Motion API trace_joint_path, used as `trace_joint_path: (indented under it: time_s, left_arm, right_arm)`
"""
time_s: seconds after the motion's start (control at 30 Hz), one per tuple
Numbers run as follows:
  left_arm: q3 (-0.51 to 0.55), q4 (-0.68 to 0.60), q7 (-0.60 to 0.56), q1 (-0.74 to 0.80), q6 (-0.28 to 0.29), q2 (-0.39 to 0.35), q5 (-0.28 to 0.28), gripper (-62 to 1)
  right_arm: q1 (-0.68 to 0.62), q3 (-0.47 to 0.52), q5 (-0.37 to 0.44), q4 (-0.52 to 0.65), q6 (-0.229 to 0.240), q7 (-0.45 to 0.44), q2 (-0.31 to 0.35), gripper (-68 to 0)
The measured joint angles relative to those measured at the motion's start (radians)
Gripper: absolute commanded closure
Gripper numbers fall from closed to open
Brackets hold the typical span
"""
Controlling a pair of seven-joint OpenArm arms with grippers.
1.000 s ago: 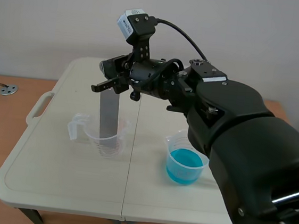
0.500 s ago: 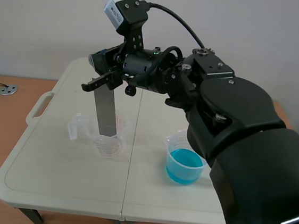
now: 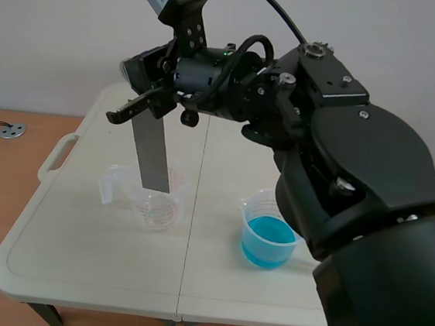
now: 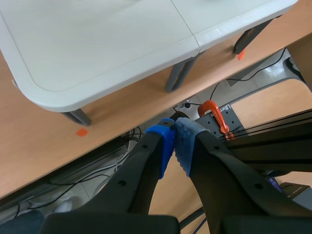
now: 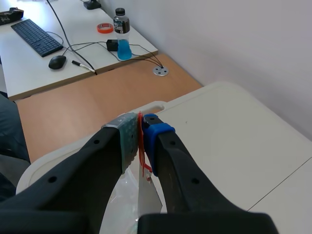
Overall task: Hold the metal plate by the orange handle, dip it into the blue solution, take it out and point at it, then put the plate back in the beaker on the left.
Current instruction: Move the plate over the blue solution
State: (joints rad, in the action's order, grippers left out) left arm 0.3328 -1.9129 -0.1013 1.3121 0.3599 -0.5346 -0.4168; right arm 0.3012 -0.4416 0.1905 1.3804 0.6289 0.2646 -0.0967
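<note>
My right gripper point(image 3: 133, 111) is shut on the thin orange handle point(image 5: 141, 146) at the top of the grey metal plate point(image 3: 150, 156). The plate hangs tilted above the clear empty beaker point(image 3: 152, 203) on the table's left side, its lower end level with the beaker's rim. In the right wrist view the right gripper point(image 5: 140, 127) pinches the handle, with the clear beaker point(image 5: 122, 195) under it. A second beaker with blue solution point(image 3: 269, 235) stands to the right. My left gripper point(image 4: 173, 141) is shut on nothing, high up, out past the table's front edge.
The white folding table point(image 3: 75, 257) has a carry handle point(image 3: 56, 158) on its left edge. Past it stands a desk with a keyboard point(image 5: 36, 36), a mouse point(image 5: 57, 61) and a bottle point(image 5: 122, 34). An orange clamp point(image 4: 213, 109) sits below the table.
My right gripper has risen and shifted left with the plate. The plate has come up from deep in the clear beaker to its rim and leans more.
</note>
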Motion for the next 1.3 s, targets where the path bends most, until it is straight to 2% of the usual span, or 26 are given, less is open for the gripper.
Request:
trace_joint_path:
  time_s: [0.27, 0.6, 0.7, 0.8, 0.93, 1.3]
  left_arm:
    - [0.0, 0.0, 0.0, 0.0, 0.0, 0.0, 0.0, -2.9]
    - [0.0, 0.0, 0.024, -0.002, 0.0, 0.0, 0.0, -2.9]
    - [0.0, 0.0, 0.038, -0.002, 0.0, 0.0, 0.0, -2.9]
    - [0.0, 0.0, 0.038, -0.002, 0.0, 0.0, 0.0, -2.9]
    - [0.0, 0.0, 0.038, -0.002, 0.0, 0.0, 0.0, -2.9]
    - [0.0, 0.0, 0.038, -0.002, 0.0, 0.0, 0.0, -2.9]
  right_arm:
    - [0.0, 0.002, 0.019, 0.107, -0.003, 0.068, 0.0, -1.1]
    - [0.0, 0.002, 0.13, 0.245, -0.005, 0.221, 0.001, -1.1]
    - [0.0, 0.005, 0.163, 0.287, -0.02, 0.268, 0.009, -1.1]
    - [-0.007, 0.044, 0.196, 0.333, -0.022, 0.294, 0.009, -1.1]
    - [-0.046, 0.105, 0.197, 0.416, -0.023, 0.343, 0.008, -1.1]
    - [-0.185, 0.183, 0.222, 0.627, -0.022, 0.473, 0.008, -1.1]
